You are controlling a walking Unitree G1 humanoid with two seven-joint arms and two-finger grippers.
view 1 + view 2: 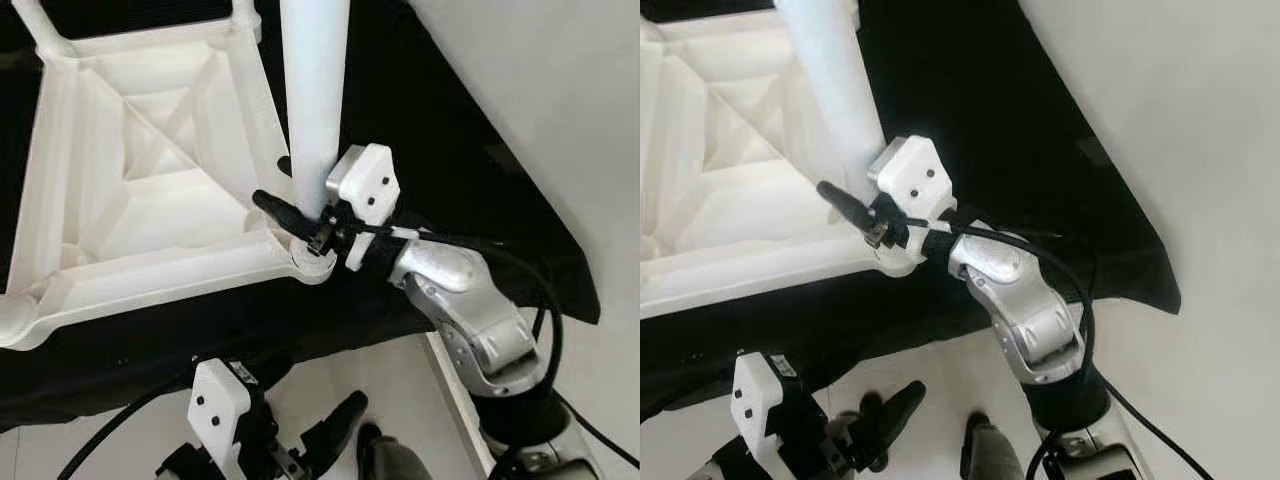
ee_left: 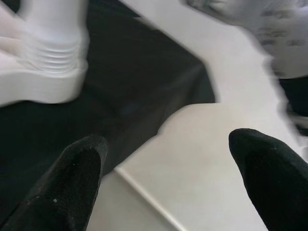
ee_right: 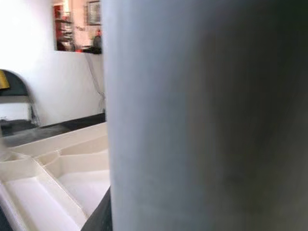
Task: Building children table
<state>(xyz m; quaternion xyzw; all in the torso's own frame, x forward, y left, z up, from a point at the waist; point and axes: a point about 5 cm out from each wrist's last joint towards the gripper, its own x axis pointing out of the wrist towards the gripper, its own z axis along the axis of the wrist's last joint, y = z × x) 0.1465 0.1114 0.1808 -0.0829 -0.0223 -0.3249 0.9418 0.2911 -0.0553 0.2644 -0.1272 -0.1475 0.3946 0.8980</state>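
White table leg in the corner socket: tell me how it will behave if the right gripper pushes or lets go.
The table leg looks like rigid moulded plastic, so it should not bend. A smooth round tube, it may slip in the right gripper and would roll if laid down. Standing tall in the upturned tabletop, it could tip if not yet fully seated.

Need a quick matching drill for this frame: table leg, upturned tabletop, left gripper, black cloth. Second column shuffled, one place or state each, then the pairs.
Things:
1. table leg
2. upturned tabletop
3. left gripper
4. black cloth

States:
A. open, high over the pale floor, holding nothing
B. spread on the work table under the white parts
C. upright in a corner socket, right gripper around its base
D. lying ribbed side up

Pairs: 1-C, 2-D, 3-A, 4-B
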